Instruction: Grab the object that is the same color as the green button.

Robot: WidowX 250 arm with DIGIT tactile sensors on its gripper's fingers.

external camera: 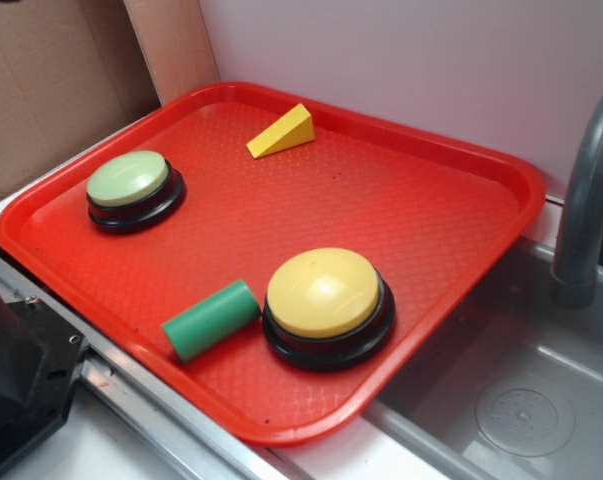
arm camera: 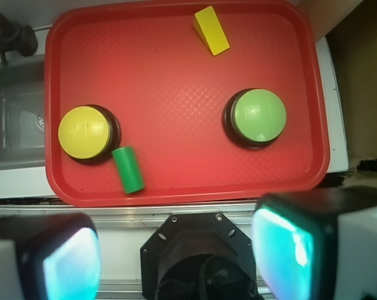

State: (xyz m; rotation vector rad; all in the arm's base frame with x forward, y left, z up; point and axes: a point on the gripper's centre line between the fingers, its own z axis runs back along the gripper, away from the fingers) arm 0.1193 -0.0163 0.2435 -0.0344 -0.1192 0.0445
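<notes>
Green cylinder [arm camera: 127, 169] beyond the parted jaws

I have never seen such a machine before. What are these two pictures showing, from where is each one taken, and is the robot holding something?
This is a small robot arm with a two-fingered gripper. One picture comes from a camera standing beside the workspace. The other comes from a camera on the arm's wrist, looking down; the blurred pale shapes at its bottom edge are the gripper's fingers, standing apart with nothing between them.

A red tray sits next to a sink. On it lie a green button, a yellow button, a yellow wedge block and a green cylinder lying on its side close by the yellow button. Nothing is held yet.
</notes>
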